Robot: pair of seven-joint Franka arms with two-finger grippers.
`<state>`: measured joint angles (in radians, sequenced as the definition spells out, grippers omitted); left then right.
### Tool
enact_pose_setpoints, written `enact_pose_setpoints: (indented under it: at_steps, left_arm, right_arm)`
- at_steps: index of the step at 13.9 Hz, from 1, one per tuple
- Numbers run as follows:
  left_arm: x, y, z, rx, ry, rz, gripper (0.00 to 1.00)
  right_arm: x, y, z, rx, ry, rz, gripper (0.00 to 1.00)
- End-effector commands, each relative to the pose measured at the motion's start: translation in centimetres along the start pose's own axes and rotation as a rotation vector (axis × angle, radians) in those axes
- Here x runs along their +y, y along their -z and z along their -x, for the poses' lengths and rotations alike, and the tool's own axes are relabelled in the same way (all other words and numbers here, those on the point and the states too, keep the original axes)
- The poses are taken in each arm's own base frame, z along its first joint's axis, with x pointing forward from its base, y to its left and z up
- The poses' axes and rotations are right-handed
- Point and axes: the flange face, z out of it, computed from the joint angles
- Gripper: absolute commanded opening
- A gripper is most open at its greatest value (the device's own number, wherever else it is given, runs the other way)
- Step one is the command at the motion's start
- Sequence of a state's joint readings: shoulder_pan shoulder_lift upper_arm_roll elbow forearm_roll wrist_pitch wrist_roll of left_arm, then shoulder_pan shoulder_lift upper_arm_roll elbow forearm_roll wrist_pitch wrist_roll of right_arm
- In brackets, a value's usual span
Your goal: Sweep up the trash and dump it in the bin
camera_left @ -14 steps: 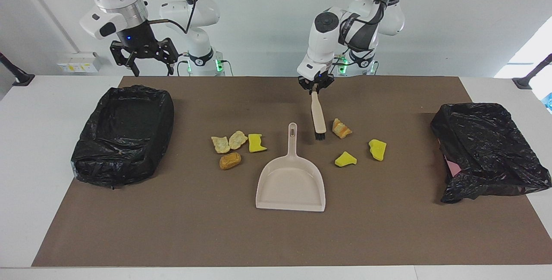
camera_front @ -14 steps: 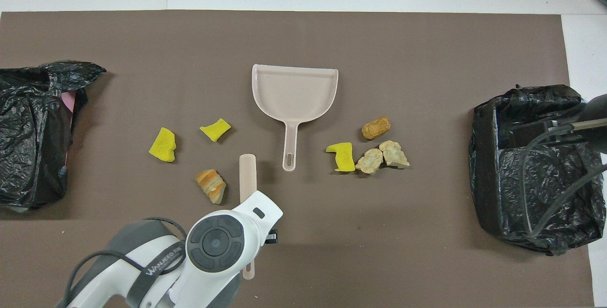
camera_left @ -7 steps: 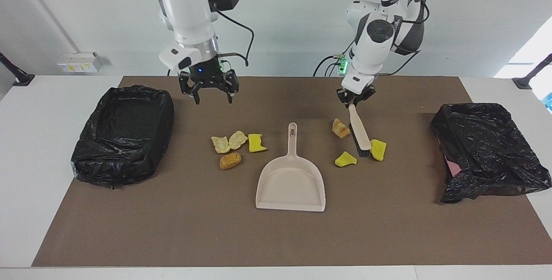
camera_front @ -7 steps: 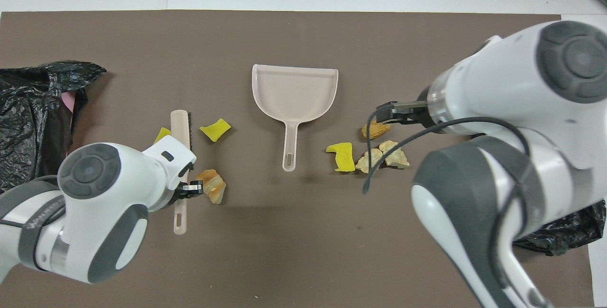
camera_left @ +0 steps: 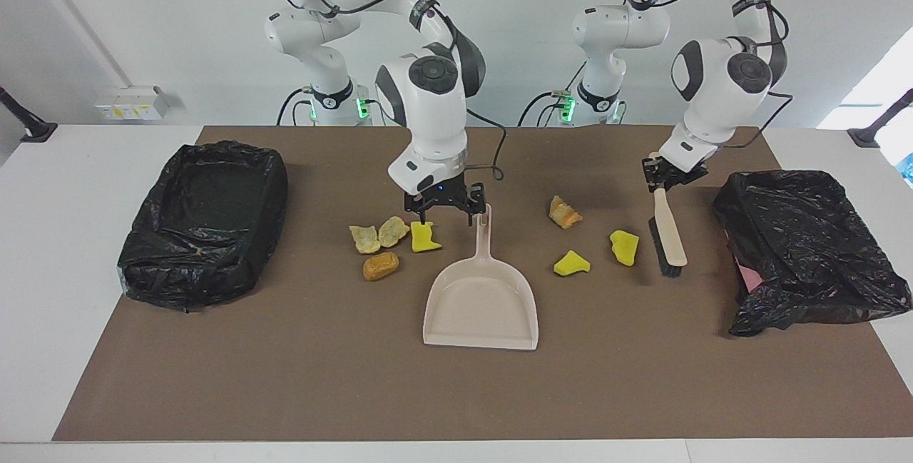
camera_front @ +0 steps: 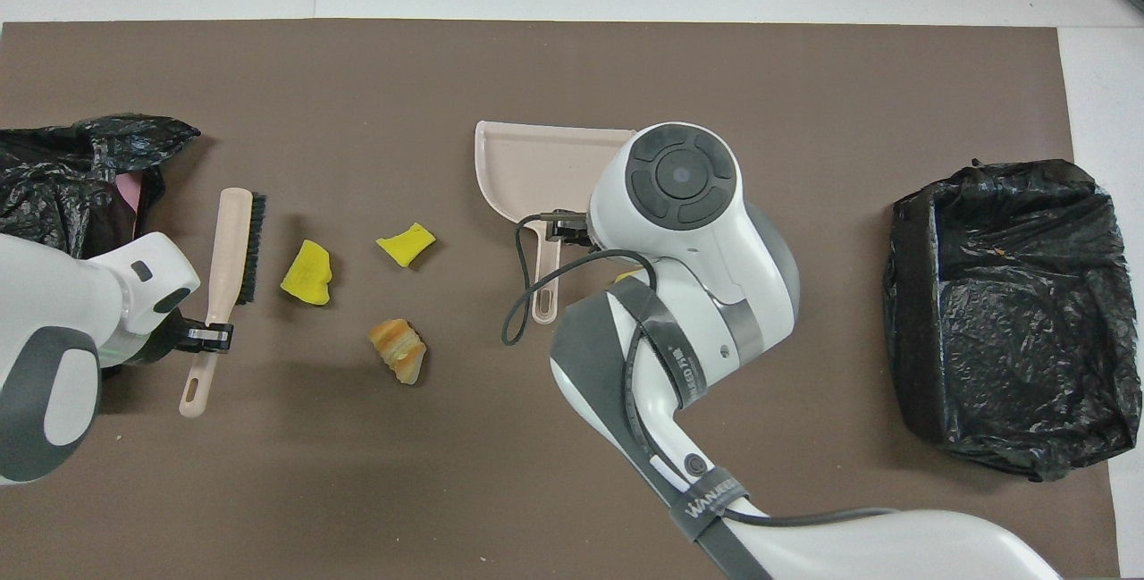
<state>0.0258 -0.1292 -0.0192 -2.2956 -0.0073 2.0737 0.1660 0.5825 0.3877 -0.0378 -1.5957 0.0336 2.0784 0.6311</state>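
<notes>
1. Facing view: the left pincer (camera_left: pixel 667 176) is clamped on the handle of the brush (camera_left: pixel 668 238), whose bristles are down near the counter (camera_left: pixel 456 392) by the bagged bin (camera_left: pixel 806 249) at the left arm's end.
2. The right pincer (camera_left: pixel 446 217) is low and spread apart, holding nothing, just by the handle tip of the dustpan (camera_left: pixel 479 306) and over a yellow chunk. We cannot tell whether it touches anything.
3. The trash (camera_left: pixel 380 265) lies loose on the counter: four scraps beside the pan toward the right arm's end, three toward the left arm's end, none in the pan.
4. Overhead view: the left pincer (camera_front: pixel 207 336) grips the brush (camera_front: pixel 234 245) low on its handle. Two yellow chunks and a bread lump (camera_front: pixel 399 350) lie between the brush and the dustpan (camera_front: pixel 527 164).
5. The right arm hides the other four scraps and most of its own pincer.
6. We judge these scraps light and soft. They'll roll or skid under the bristles, so sweep them rather than pinch them, and take the stiff pan by its handle.
</notes>
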Motion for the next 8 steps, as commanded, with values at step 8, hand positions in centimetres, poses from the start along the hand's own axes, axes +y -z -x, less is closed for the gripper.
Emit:
enact_pose_setpoints:
  at_steps: [8]
  left_arm:
    - [5.1, -5.5, -0.5, -0.054, -0.189, -0.012, 0.00]
  right_arm:
    - [-3.7, -6.3, 2.7, -0.001, 0.055, -0.040, 0.98]
